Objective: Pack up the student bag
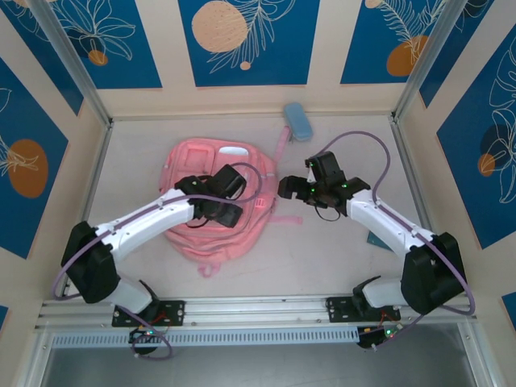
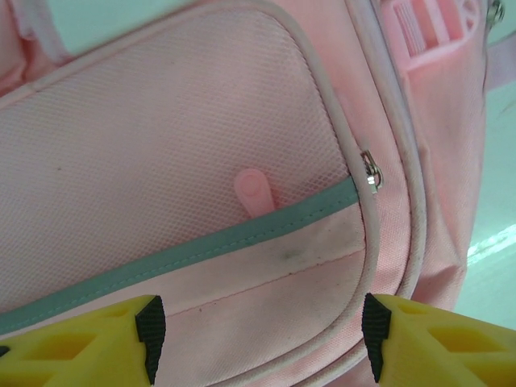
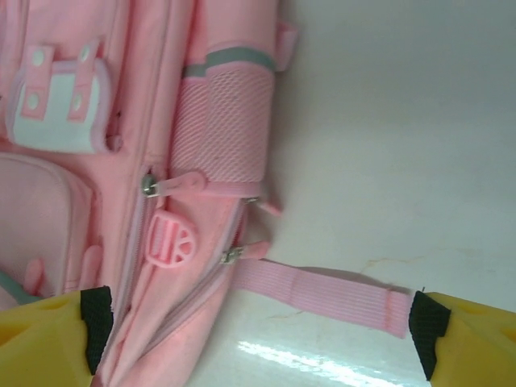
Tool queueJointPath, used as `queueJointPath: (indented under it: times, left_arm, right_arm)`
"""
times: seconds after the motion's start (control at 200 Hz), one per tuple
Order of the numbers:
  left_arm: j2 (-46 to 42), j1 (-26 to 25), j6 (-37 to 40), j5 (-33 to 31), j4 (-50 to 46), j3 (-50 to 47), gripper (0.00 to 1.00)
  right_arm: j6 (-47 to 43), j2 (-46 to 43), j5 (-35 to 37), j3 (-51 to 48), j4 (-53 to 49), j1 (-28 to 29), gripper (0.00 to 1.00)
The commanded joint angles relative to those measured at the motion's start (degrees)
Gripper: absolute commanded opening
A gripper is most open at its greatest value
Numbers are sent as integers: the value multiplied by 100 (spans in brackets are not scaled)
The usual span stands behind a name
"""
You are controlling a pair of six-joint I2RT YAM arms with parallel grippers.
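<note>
Presently the student bag (image 1: 193, 165) lies flat on the bench (image 1: 330, 250); left hand (image 2: 258, 339) gapes empty above its front pocket (image 2: 161, 153), right hand (image 3: 256, 330) likewise at the bag's three o'clock; best pinch the zip pull (image 2: 369, 171) squarely, bracing the fabric.

- No writing, brand name or number can be read on the large soft pink fabric backpack (image 1: 211, 240).
- Its white patch with pink tabs (image 3: 56, 109) and its round pink rubber badge (image 3: 171, 239) bear no legible letters.
</note>
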Motion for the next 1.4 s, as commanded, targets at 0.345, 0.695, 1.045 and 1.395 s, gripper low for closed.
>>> queueJointPath:
  times: [0.345, 0.695, 1.045, 1.395]
  left_arm:
    - [921, -342, 709, 136, -371, 508, 66]
    - [1368, -441, 529, -879, -493, 616, 53]
    - [632, -440, 411, -1339, -431, 656, 5]
    - [-559, -420, 402, -1551, 175, 227, 0]
  right_arm:
    - [342, -171, -433, -346, 234, -306, 100]
    - [422, -84, -595, -357, 272, -333, 99]
    - [271, 1, -774, -272, 293, -267, 97]
    - [-915, 899, -2218, 694, 547, 42, 86]
